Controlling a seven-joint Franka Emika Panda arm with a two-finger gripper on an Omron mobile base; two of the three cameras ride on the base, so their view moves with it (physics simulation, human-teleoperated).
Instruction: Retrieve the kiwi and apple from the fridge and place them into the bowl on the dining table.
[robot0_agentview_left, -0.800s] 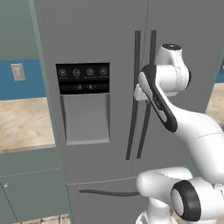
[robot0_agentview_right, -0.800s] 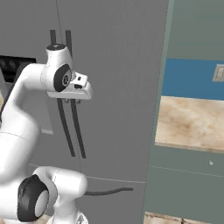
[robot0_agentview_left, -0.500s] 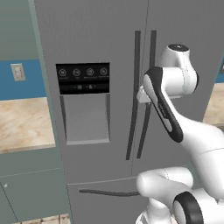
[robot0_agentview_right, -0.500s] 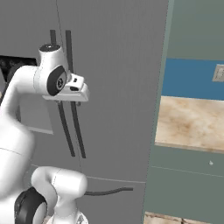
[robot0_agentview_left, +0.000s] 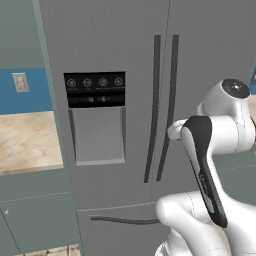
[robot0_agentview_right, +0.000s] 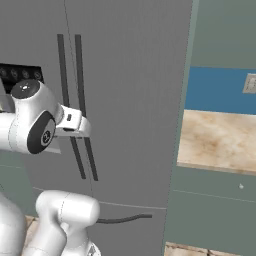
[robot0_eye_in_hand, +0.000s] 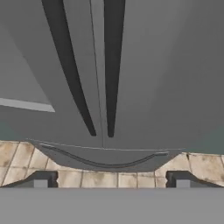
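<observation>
The grey steel fridge (robot0_agentview_left: 120, 45) fills the scene with both upper doors shut, so the kiwi and apple are hidden. The bowl and dining table are out of view. Two dark vertical handles (robot0_agentview_left: 161, 105) run down the fridge's middle seam. In the hand view my gripper (robot0_eye_in_hand: 111, 180) is open and holds nothing. Its fingertips (robot0_eye_in_hand: 40, 180) stand wide apart. It looks at the lower ends of the left handle (robot0_eye_in_hand: 72, 74) and right handle (robot0_eye_in_hand: 112, 74) from a short way off. My white hand (robot0_agentview_right: 75, 125) hovers in front of the handles (robot0_agentview_right: 75, 100) without touching them.
A black dispenser panel (robot0_agentview_left: 95, 90) sits on the left door. The freezer drawer's curved handle (robot0_eye_in_hand: 100, 161) is below, above a tiled floor (robot0_eye_in_hand: 109, 177). Beige counters (robot0_agentview_left: 25, 140) (robot0_agentview_right: 220, 140) over teal cabinets flank the fridge, with blue wall and outlets (robot0_agentview_right: 249, 82) behind.
My arm has folded back and the hand has dropped lower, away from the upper part of the handles. The fridge doors stay shut and the base has not moved.
</observation>
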